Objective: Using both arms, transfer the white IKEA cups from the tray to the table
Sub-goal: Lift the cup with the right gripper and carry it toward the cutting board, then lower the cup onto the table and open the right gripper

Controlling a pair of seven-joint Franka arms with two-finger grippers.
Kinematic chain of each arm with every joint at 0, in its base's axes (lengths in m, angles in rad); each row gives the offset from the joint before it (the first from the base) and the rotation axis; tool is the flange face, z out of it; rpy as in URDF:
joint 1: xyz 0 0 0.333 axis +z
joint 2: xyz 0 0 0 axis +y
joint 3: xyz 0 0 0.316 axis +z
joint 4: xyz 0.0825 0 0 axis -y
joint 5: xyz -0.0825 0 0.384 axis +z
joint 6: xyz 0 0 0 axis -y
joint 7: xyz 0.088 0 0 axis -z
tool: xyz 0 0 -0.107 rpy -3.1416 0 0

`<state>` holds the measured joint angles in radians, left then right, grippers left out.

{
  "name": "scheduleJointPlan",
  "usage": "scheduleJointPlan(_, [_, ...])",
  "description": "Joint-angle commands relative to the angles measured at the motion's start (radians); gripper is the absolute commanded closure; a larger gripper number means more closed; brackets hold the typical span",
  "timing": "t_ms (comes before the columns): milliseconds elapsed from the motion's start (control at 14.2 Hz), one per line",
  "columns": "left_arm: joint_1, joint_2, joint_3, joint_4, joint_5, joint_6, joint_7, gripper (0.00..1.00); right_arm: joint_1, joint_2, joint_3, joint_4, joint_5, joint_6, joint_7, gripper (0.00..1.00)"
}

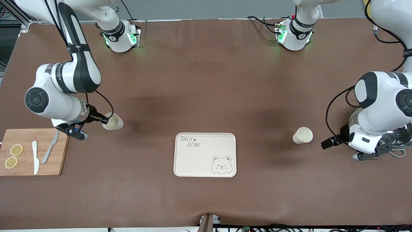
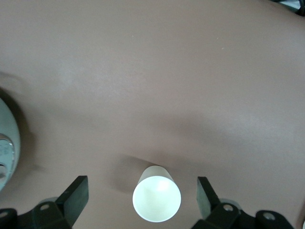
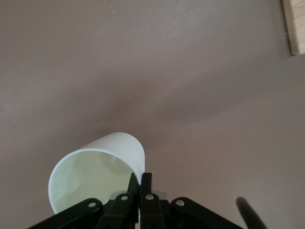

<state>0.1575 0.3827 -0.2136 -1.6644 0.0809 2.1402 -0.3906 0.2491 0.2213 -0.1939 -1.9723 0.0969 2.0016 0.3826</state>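
Observation:
One white cup point(image 1: 112, 121) is pinched by its rim in my right gripper point(image 1: 103, 120), tilted, over the table beside the cutting board; in the right wrist view the fingers point(image 3: 145, 183) are shut on the wall of this cup point(image 3: 95, 174). The other white cup point(image 1: 302, 135) stands upright on the table toward the left arm's end. My left gripper point(image 1: 325, 143) is open, high above it and apart from it. In the left wrist view this cup point(image 2: 156, 200) shows between the spread fingers point(image 2: 76, 195), touching neither.
A cream tray point(image 1: 204, 161) with a bear drawing lies mid-table, nearer the front camera than both cups. A wooden cutting board point(image 1: 58, 161) with lemon slices and two knives lies at the right arm's end. A glass vessel point(image 1: 397, 138) sits under the left arm.

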Motion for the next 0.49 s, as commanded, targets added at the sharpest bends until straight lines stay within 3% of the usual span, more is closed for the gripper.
scheduleJointPlan(0, [0.019,-0.024,-0.010,0.035,-0.007,-0.051,0.021,0.00,-0.118,-0.138,0.017,-0.192,-0.014,0.080,-0.195,1.00])
scheduleJointPlan(141, [0.017,-0.034,-0.012,0.041,-0.007,-0.066,0.022,0.00,-0.166,-0.169,0.016,-0.272,-0.014,0.140,-0.313,1.00])
scheduleJointPlan(423, [0.014,-0.065,-0.023,0.060,-0.016,-0.112,0.019,0.00,-0.253,-0.125,0.017,-0.324,-0.013,0.287,-0.503,1.00])
